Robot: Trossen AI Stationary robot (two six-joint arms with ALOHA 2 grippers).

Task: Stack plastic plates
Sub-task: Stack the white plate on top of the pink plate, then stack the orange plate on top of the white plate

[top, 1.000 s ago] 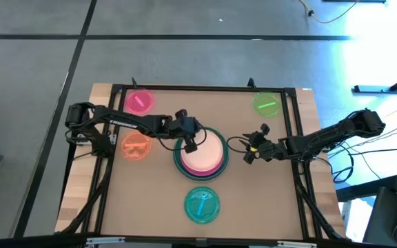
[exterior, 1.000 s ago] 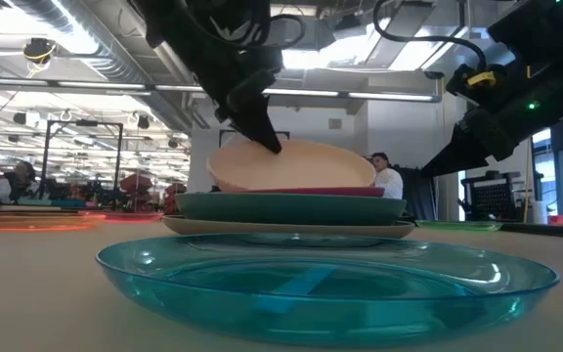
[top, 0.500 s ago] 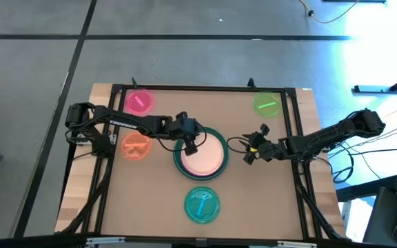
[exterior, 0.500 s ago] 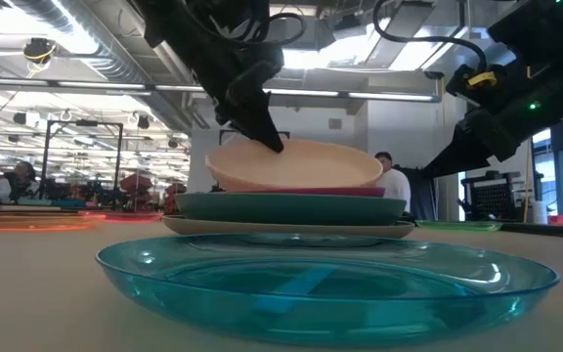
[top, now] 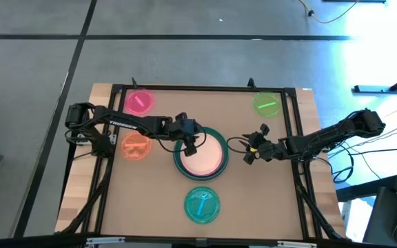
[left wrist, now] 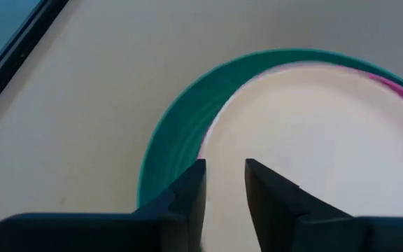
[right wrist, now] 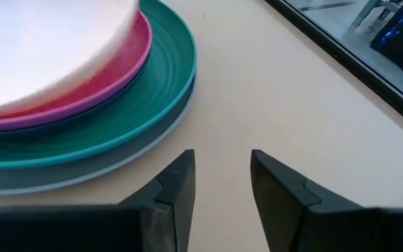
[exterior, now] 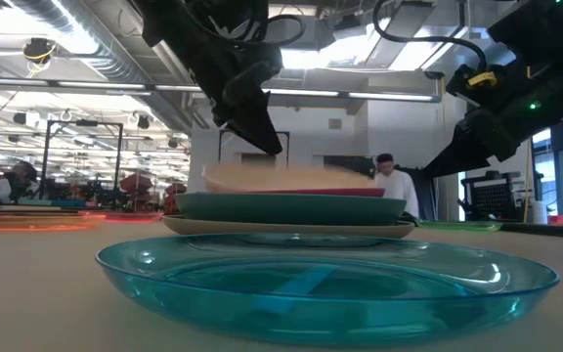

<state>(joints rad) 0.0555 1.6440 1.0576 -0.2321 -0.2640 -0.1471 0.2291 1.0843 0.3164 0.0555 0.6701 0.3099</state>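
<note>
We see the left gripper (top: 192,142) released, fingers (left wrist: 187,192) parted just above the pale pink plate (top: 203,153) topping the stack, right gripper (top: 248,152) parted, well beside the teal plate (right wrist: 142,105)

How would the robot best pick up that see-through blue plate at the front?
Probably by its raised rim. The light blue plate lies flat, apart from the stack, so a gripper would come from above and pinch the upturned edge, one finger inside, one outside.

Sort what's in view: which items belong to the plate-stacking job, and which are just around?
Job: centre stack topped by pale pink plate; loose small pink plate, orange plate, green plate, light blue plate; left gripper.

Around: waiting right gripper; person behind.
</note>
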